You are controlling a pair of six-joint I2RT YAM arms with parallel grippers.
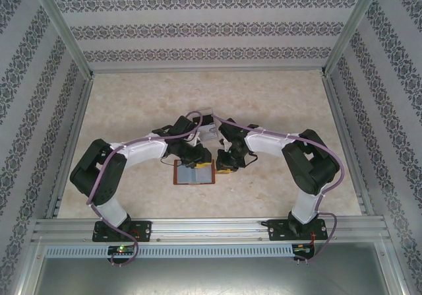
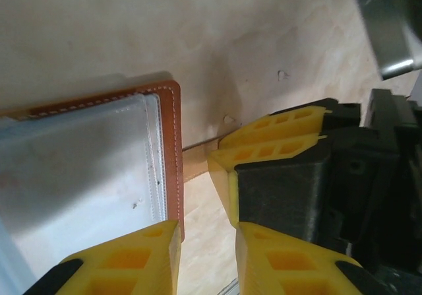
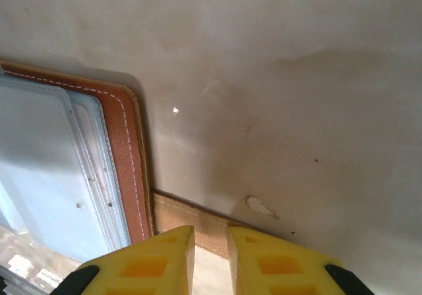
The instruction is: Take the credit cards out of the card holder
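Note:
The card holder (image 1: 194, 174) lies open and flat on the table, reddish-brown leather round grey-blue pockets (image 2: 79, 169). I cannot tell the credit cards apart from the pale pockets. My left gripper (image 2: 208, 259) hangs low over the holder's right edge (image 2: 175, 163). It is open, with one finger above the leather and bare table in the gap. My right gripper (image 3: 211, 245) is just right of the holder. Its jaws stand a narrow slit apart, and the tips are down on the tan strap tab (image 3: 198, 219). The right gripper's fingers (image 2: 264, 151) sit close beside the left gripper.
A clear plastic tray (image 1: 203, 118) stands just behind the two grippers. Both arms (image 1: 132, 156) fold inward and meet at mid-table. Metal rails and patterned walls close in the pale marbled tabletop (image 1: 277, 103).

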